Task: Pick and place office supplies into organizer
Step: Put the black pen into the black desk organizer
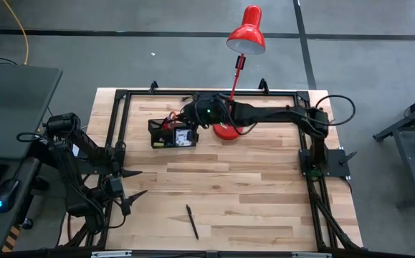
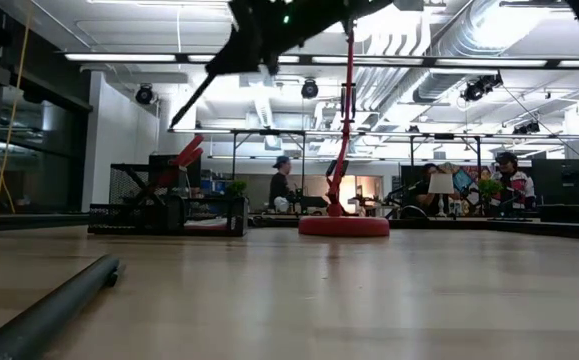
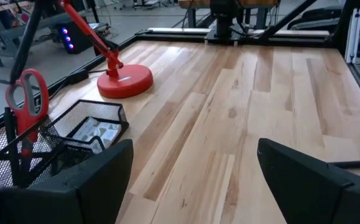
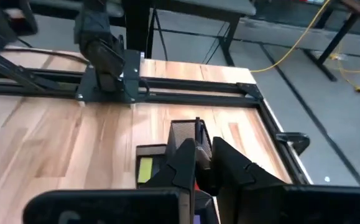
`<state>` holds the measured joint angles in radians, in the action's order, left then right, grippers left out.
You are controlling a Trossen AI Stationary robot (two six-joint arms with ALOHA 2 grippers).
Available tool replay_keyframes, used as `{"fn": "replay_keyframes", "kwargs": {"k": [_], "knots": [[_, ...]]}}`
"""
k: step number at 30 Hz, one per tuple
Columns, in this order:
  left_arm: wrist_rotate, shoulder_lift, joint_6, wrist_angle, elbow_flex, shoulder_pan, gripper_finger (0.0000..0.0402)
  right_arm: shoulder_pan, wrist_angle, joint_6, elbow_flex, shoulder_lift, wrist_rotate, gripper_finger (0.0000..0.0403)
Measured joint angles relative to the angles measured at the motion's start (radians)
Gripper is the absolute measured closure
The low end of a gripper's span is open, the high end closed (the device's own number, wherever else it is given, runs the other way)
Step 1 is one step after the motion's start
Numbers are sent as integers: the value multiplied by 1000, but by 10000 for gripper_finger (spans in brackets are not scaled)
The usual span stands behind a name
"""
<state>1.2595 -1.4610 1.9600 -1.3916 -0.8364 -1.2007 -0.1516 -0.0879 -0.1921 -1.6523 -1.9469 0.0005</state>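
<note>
The black mesh organizer (image 1: 171,135) stands on the table at the far left of centre. Red-handled scissors (image 3: 27,99) stand upright in its cup section, and a white-grey packet (image 3: 96,130) lies in its tray. My right gripper (image 1: 190,113) hangs above the organizer, shut on a thin black pen (image 2: 201,92). Another black pen (image 1: 192,221) lies flat on the table near the front edge. My left gripper (image 1: 128,185) waits open at the table's left side, nothing between its fingers (image 3: 99,180). My right gripper pinches the pen between its two fingers (image 4: 186,155). The pen's free end (image 4: 196,130) sticks out past the fingertips and slants down toward the organizer. The pen is lifted clear of the table and of the organizer.
A red desk lamp stands with its round base (image 1: 226,131) just right of the organizer, its stem rising beside my right arm. A black frame (image 1: 121,115) runs along the table's left, far and right edges. Bare wood lies in the middle. People sit in the room beyond the table.
</note>
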Motion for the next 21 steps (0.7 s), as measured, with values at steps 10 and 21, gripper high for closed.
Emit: {"fn": "replay_keyframes", "kwargs": {"k": [10, 21], "knots": [[-14, -1, -9, 8, 0, 0, 75, -33, -170, -126, -286, -209, -59, 385], [-52, -1, -25, 27, 0, 0, 76, -32, -462, -311, -677, -457, -52, 385]]}}
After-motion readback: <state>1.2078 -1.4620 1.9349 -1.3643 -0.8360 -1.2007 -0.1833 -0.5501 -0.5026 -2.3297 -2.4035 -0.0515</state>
